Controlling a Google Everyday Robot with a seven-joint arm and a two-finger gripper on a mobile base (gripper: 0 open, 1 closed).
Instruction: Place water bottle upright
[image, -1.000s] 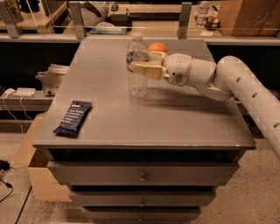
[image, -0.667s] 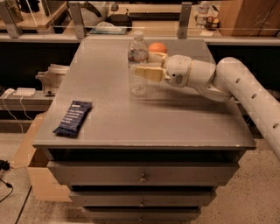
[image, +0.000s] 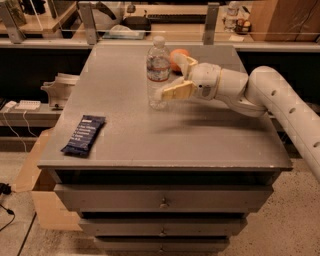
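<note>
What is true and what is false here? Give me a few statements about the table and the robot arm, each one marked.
1. The water bottle stands upright on the table. True.
2. The bottle has no cap. False: a white cap sits on it.
3. The gripper hangs over the dark snack bar. False: it is right beside the bottle, far from the bar.
4. An orange round object lies behind the gripper. True.
5. The snack bar lies at the table's back edge. False: it lies near the front edge, on the picture's left.
</note>
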